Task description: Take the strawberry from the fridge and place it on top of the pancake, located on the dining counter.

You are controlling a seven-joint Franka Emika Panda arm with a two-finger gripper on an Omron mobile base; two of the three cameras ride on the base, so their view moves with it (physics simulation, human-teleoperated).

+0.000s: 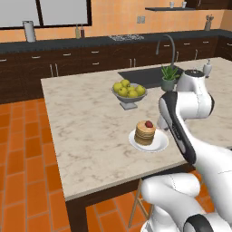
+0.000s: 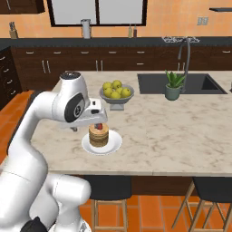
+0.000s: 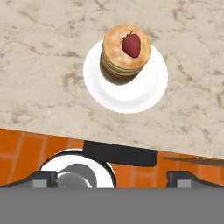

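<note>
**Red berry sits on the pancake stack**

Red against golden tan: I see the strawberry [image 3: 131, 45] lying on top of the pancake [image 3: 124, 54], a little off centre on the top disc. The stack stands on its white plate [image 3: 148, 89], which rests on the marble worktop [image 1: 86, 131] near the front edge.

From my hand camera the tool [image 3: 114, 179] is spread wide, its two dark tips far apart at the bottom of the view, nothing between them. It hangs short of the plate and clear of the berry; the tips sit over the worktop's edge and the orange tiled floor [image 3: 26, 146].

In the base views, a bowl of yellow-green apples [image 1: 129, 89] stands behind the plate, apart from it. A small potted plant [image 2: 173, 84] stands beside the dark sink [image 2: 181, 83], further back.
</note>
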